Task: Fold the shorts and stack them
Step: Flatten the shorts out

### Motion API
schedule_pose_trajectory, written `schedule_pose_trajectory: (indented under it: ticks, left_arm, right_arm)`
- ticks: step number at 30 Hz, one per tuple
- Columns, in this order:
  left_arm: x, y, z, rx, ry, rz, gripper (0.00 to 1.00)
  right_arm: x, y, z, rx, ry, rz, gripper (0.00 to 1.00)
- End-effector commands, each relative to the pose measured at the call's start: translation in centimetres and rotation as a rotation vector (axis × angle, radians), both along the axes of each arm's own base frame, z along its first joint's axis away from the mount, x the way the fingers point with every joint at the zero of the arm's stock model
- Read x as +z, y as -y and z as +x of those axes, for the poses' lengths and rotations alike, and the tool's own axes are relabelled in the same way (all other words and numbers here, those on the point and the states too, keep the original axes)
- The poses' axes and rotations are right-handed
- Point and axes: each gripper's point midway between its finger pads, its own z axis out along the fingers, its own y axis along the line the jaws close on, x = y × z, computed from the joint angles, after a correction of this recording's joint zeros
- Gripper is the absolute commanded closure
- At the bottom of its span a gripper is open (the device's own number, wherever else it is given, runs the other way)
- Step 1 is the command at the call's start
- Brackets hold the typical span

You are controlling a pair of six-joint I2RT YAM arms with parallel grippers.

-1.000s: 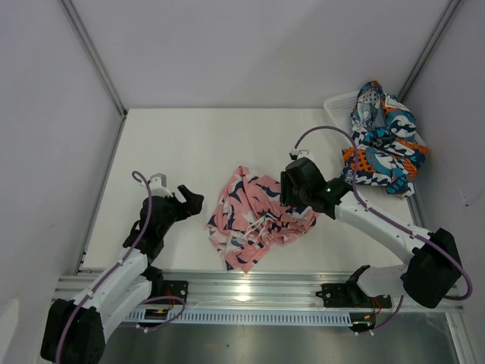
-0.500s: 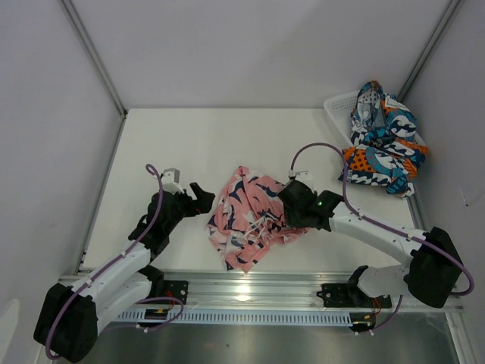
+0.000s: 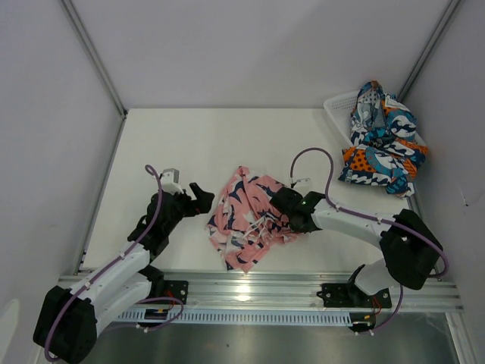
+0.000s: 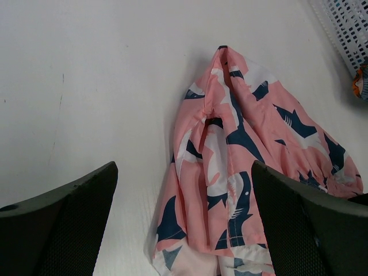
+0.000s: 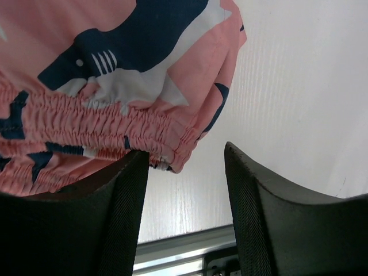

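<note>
The pink fabric shorts with navy-and-white shark shapes lie crumpled on the white bench, in the middle and near its front edge, between the two arms. The top view shows the patterned fabric shorts in blue, teal, orange and white, heaped in the white mesh plastic basket at the far right corner, well apart. The left wrist view shows the left pincer wide open, with the pink cloth beyond its fingers. The right wrist view shows the elastic waistband ending just beside one finger of the right pincer, whose jaws stand apart and grip nothing. Bare bench spreads behind and to the left; the metal rail borders the front.
</note>
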Motion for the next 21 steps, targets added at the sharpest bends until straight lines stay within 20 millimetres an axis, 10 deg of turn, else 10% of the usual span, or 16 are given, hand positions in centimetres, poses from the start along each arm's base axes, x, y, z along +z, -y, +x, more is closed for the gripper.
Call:
schedule_pose_trajectory:
  ticks: [1, 4, 9, 15, 21]
  left_arm:
    - [2.6, 0.3, 0.8, -0.004, 0.072, -0.003, 0.01]
    - [2.6, 0.4, 0.8, -0.008, 0.069, -0.001, 0.01]
    - [2.5, 0.4, 0.8, -0.009, 0.066, 0.004, 0.01]
    - [2.4, 0.6, 0.9, -0.013, 0.060, 0.010, 0.01]
    - [2.3, 0.6, 0.9, -0.014, 0.061, 0.017, 0.01]
  right_arm:
    - [-0.5, 0.2, 1.4, -0.036, 0.056, -0.031, 0.44]
    - [-1.3, 0.6, 1.8, -0.050, 0.049, -0.086, 0.47]
    - [0.5, 1.9, 2.9, -0.103, 0.120, -0.145, 0.97]
    - [3.8, 1.9, 6.3, -0.180, 0.208, 0.127, 1.00]
    - [12.1, 0.6, 9.1, -0.131, 0.373, 0.329, 1.00]
